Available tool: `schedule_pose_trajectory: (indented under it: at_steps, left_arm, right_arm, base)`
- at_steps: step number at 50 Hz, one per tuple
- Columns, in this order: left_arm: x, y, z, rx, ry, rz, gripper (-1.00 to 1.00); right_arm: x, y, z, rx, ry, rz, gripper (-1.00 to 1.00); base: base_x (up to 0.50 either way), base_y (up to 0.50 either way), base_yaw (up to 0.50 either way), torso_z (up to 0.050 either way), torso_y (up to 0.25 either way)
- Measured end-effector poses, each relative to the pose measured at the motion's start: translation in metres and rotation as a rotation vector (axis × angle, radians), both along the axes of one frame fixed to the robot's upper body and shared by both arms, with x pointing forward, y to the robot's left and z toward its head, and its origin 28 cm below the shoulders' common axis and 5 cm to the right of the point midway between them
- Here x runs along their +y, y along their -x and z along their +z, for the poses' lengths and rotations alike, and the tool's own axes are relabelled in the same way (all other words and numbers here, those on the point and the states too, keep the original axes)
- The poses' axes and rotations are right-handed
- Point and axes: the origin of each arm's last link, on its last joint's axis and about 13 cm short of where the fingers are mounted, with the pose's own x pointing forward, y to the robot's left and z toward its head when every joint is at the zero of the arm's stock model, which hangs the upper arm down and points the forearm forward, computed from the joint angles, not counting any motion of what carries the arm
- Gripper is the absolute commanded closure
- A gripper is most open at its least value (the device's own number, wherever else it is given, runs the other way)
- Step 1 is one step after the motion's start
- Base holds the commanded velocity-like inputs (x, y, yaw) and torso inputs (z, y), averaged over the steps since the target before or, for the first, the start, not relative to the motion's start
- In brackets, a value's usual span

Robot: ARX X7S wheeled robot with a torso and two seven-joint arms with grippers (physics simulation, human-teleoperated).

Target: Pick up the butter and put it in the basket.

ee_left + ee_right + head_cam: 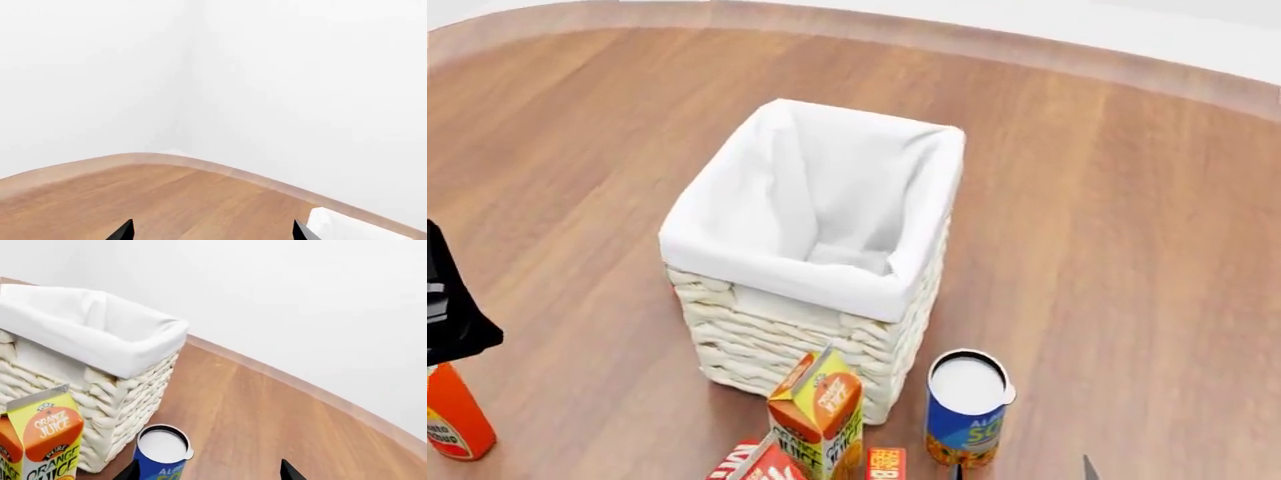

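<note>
Your basket (814,290) holds only its liner; the butter (885,464) lies beside it; both claws (212,231) (208,471) are spread, gripping nothing.

The butter (885,464) is cut off by the head view's lower edge, only its top showing. The milk carton (754,465) beside it is likewise cropped. Both wrist views show only the tips of the fingers (123,231) (288,471). The can's (966,410) label is partly unreadable.
</note>
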Motion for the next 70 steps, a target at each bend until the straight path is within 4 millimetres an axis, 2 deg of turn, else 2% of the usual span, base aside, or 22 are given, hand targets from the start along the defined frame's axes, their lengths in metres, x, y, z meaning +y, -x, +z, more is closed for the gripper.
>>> schedule_pose_trajectory:
  at_steps: [34, 41, 54, 70]
  left_arm:
    - [0.000, -0.001, 0.001, -0.009, 0.006, 0.005, -1.00]
    - [0.000, -0.001, 0.002, -0.001, 0.022, 0.008, -1.00]
    - [0.001, 0.004, 0.000, 0.019, 0.026, 0.010, -1.00]
    - [0.004, 0.006, 0.002, 0.024, 0.032, 0.014, -1.00]
  right_arm:
    - [-0.001, 0.001, 0.000, -0.003, 0.001, -0.005, -1.00]
    - [0.000, 0.003, -0.003, -0.015, -0.026, 0.016, -1.00]
    - [0.011, 0.014, -0.025, -0.013, -0.143, 0.161, -1.00]
    - [0.019, -0.003, -0.032, -0.033, -0.166, 0.237, -1.00]
  base:
    - [0.00, 0.00, 0.00, 0.002, -0.250]
    - [0.00, 0.00, 0.00, 0.000, -0.006]
    - [0.00, 0.00, 0.00, 0.000, 0.000]
    - [0.00, 0.00, 0.00, 0.000, 0.000]
